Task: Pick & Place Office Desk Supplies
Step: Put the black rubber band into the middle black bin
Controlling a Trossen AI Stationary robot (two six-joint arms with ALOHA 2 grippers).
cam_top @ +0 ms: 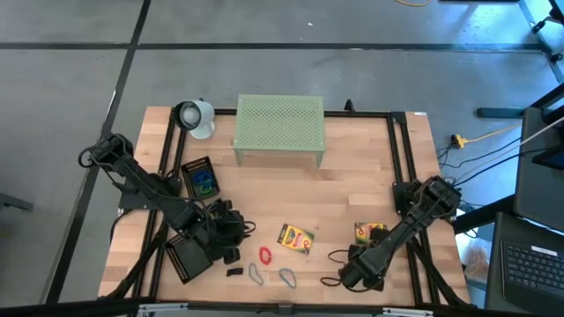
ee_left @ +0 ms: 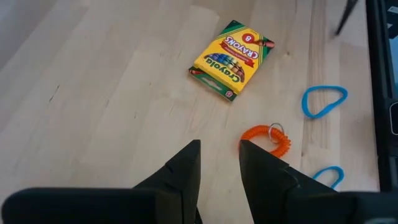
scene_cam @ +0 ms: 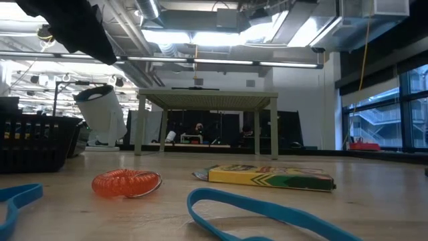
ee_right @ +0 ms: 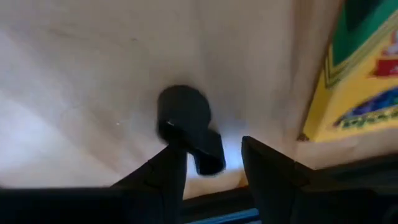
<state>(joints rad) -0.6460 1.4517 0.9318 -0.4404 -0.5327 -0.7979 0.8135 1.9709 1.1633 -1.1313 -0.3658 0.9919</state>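
Two yellow-green crayon boxes lie flat on the table, one (cam_top: pixel 296 238) (ee_left: pixel 233 59) (scene_cam: pixel 271 177) mid-table and one (cam_top: pixel 370 232) (ee_right: pixel 360 81) to its right. An orange coil with a key ring (cam_top: pixel 265 255) (ee_left: pixel 267 140) (scene_cam: pixel 127 182) and blue bands (cam_top: pixel 288 278) (ee_left: pixel 323 102) (scene_cam: pixel 267 211) lie near the near edge, with small black clips (cam_top: pixel 233 271). My left gripper (cam_top: pixel 245 233) (ee_left: pixel 221 158) is open and hovers left of the first box, with the coil beside one finger. My right gripper (cam_top: pixel 348 273) (ee_right: pixel 214 165) is open, low over a small black clip (ee_right: pixel 186 124). My right gripper comes down from above with its fingers on either side of the small black clip (ee_right: pixel 202 152), which lies on the table close to one finger (ee_right: pixel 168 177). Whether that finger touches it I cannot tell.
Two black mesh trays sit on the left, one (cam_top: pixel 200 179) holding coloured items and one (cam_top: pixel 188 257) near the near edge. The pale-green perforated stand (cam_top: pixel 279 128) (scene_cam: pixel 207 100) and a white cup-like object (cam_top: pixel 196 117) (scene_cam: pixel 103 117) stand at the far side. Bare wood lies mid-table.
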